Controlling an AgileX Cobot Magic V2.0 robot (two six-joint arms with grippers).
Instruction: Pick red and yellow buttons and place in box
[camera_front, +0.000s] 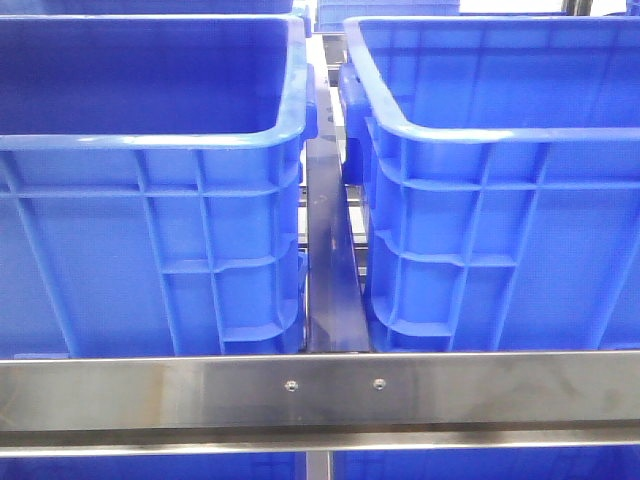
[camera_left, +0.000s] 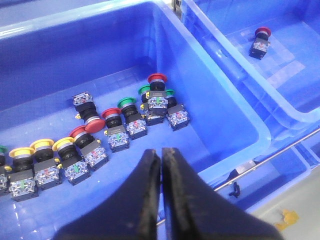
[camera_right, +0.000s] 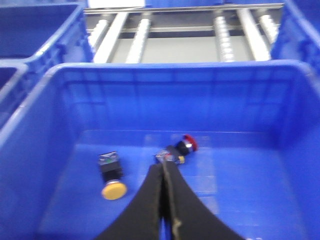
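Observation:
In the left wrist view a blue bin (camera_left: 220, 100) holds several push buttons: red ones (camera_left: 156, 80) (camera_left: 111, 116), yellow ones (camera_left: 41, 146) (camera_left: 64, 145) and green ones (camera_left: 127, 103). My left gripper (camera_left: 161, 151) is shut and empty above the bin's near floor. A second bin (camera_left: 300, 107) holds one red button (camera_left: 261, 40). In the right wrist view my right gripper (camera_right: 165, 166) is shut and empty over a bin (camera_right: 170, 75) holding a yellow button (camera_right: 113, 187) and a red button (camera_right: 182, 147). No gripper shows in the front view.
The front view shows two blue bins (camera_front: 150, 140) (camera_front: 500, 130) side by side behind a steel rail (camera_front: 320, 390), with a dark gap bar (camera_front: 330, 270) between them. Conveyor rollers (camera_right: 225, 35) lie beyond the right bin.

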